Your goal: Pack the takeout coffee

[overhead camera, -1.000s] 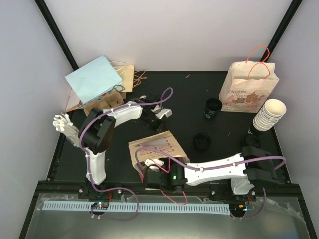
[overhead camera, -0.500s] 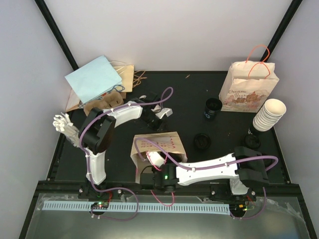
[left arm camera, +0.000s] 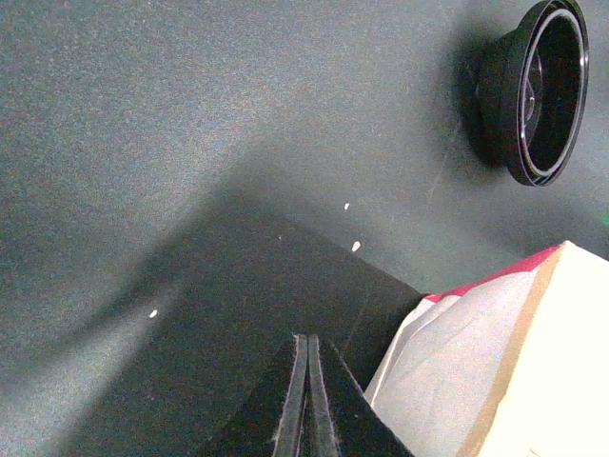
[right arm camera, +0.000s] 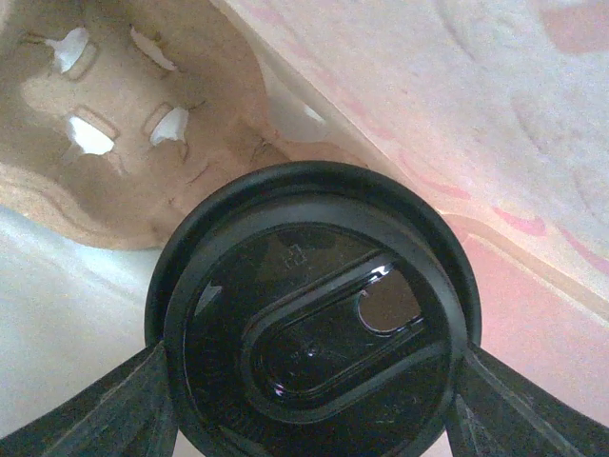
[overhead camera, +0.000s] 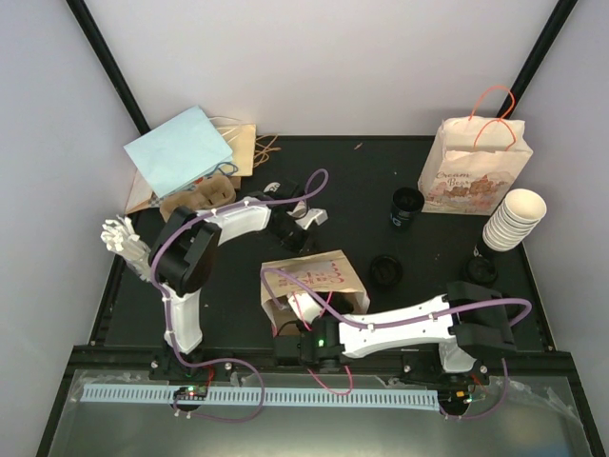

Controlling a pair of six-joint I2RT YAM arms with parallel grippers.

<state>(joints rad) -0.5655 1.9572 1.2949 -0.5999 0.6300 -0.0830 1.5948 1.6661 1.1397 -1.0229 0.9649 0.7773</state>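
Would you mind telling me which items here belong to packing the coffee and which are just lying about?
In the job: black-lidded coffee cup in the right gripper; brown cardboard cup carrier; pink-printed paper bag standing open.
Lying about: upright printed paper bag with orange handles; stack of white paper cups; light blue paper bag; loose black lid.

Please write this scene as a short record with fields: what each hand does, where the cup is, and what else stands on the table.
left hand: shut, nothing seen between its fingers, close beside the paper bag
right hand: closed on the lidded cup
lidded cup: black lid on, held at the mouth of the paper bag
paper bag: standing open, cardboard carrier inside
cup in carrier: cannot tell
elsewhere: standing printed bag, stack of white cups, loose black lid
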